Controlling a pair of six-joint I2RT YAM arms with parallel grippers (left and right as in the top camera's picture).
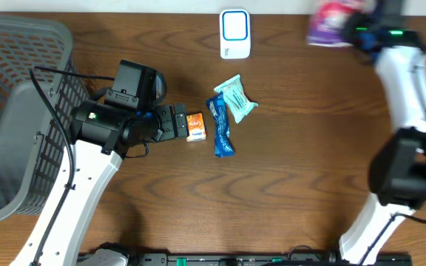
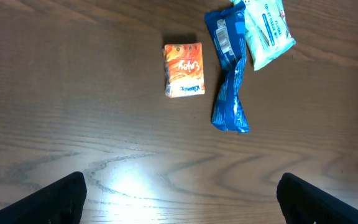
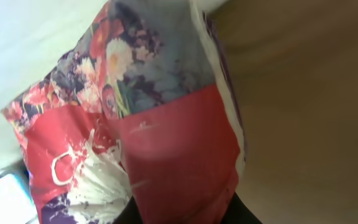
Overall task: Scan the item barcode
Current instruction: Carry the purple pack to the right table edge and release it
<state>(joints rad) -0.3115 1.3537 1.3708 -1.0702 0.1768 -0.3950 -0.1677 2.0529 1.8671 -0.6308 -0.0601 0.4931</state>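
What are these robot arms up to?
The right claw is shut on a flowery packet, holding it near the far edge of the table, to the right of the white scanner. The left claw is wide open and holds nothing; it hangs over the table near a small orange box. A blue wrapper and a teal packet lie next to that box. A grey basket sits off to the left.

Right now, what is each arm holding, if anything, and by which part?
The right gripper holds the floral packet by one end. The left gripper, open near the orange box, holds nothing.
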